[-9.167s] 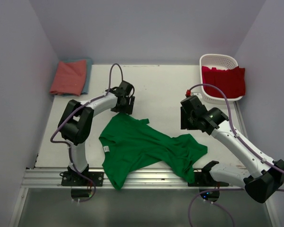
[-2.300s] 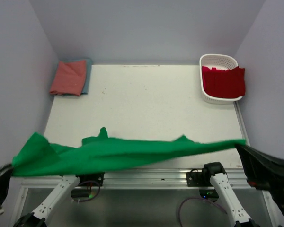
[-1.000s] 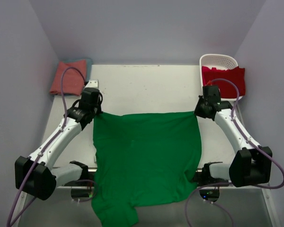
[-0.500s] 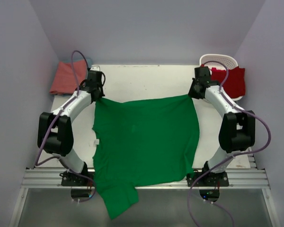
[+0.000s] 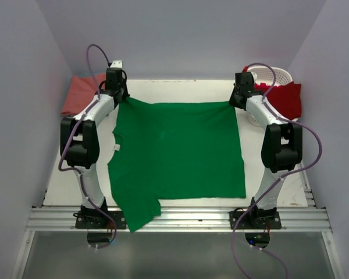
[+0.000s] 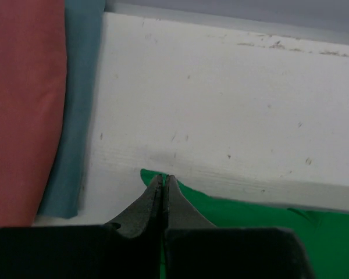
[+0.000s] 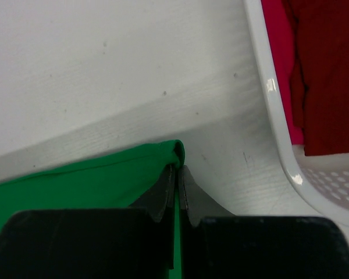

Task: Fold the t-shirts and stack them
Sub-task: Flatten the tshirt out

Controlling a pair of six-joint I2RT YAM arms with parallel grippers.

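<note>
Green t-shirt (image 5: 177,151) is spread out over the desk (image 5: 75,168), its far edge held up and its near sleeve draped over the front rail (image 5: 192,220). I have the left end effector (image 6: 163,181) clenched on its far-left corner and the right end effector (image 7: 177,170) clenched on its far-right corner. Bare desk strips on both sides; basket (image 7: 279,133) just beside the right corner.

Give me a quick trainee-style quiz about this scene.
1. True or false: the green t-shirt is already folded in half.
2. Where is the red t-shirt? A: draped in the white basket. B: held by the left jaws. C: under the green t-shirt.
3. Fill in: the left jaws and right jaws are each shut on a far ____ of the green t-shirt.
Key: 1 false; 2 A; 3 corner.
</note>
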